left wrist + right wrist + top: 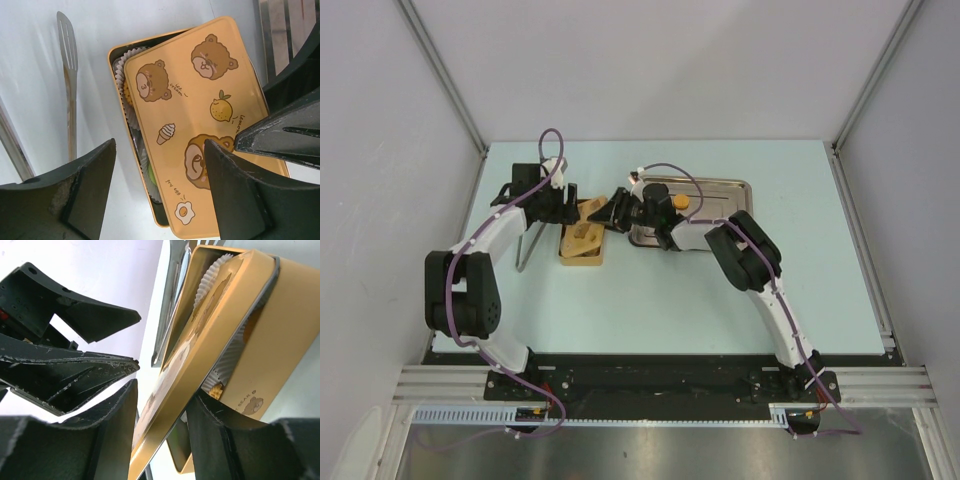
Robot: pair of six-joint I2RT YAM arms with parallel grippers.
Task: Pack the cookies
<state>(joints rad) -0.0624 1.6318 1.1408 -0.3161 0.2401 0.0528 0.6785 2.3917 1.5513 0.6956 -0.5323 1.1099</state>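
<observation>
An orange tin box (582, 250) holds cookies in white paper cups: an orange cookie (127, 93) and a green one (151, 172) show beside the lid. The bear-printed lid (200, 115) lies askew over the box, leaving its left side uncovered. My left gripper (160, 150) hovers open above the lid and holds nothing. My right gripper (162, 395) is open around the lid's edge (170, 405), with a gap at one finger. One orange cookie (681, 202) sits on the steel tray (740, 185).
Metal tongs (67, 75) lie on the table left of the box. The steel tray stands right of the box, behind my right gripper (610, 212). Both grippers crowd close together over the box, with my left gripper (568, 205) on its left side.
</observation>
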